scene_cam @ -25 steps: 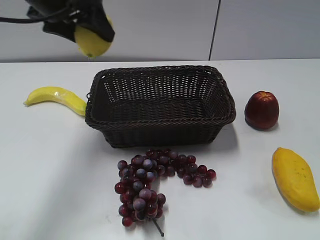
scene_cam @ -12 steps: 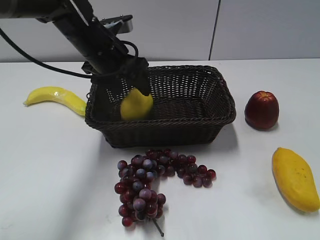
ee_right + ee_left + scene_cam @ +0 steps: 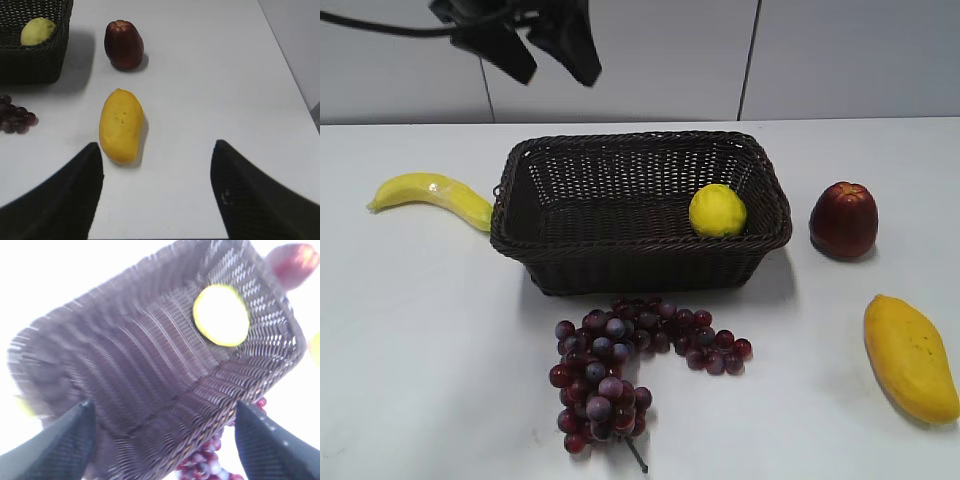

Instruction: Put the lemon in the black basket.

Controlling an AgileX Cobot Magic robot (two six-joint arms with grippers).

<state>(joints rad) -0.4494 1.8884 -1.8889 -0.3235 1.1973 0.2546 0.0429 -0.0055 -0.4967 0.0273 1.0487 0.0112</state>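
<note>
Lemon (image 3: pixel 717 210) resting inside black basket (image 3: pixel 640 255), near its right end. Left gripper (image 3: pixel 548 45) raised above basket's left side, fingers spread, empty. Right gripper (image 3: pixel 156 192) spread wide over table (image 3: pixel 210 75), beside mango (image 3: pixel 120 125).

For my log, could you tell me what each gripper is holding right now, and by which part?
Nothing is held. The left gripper and right gripper are open and empty; the lemon lies free in the black basket.
</note>
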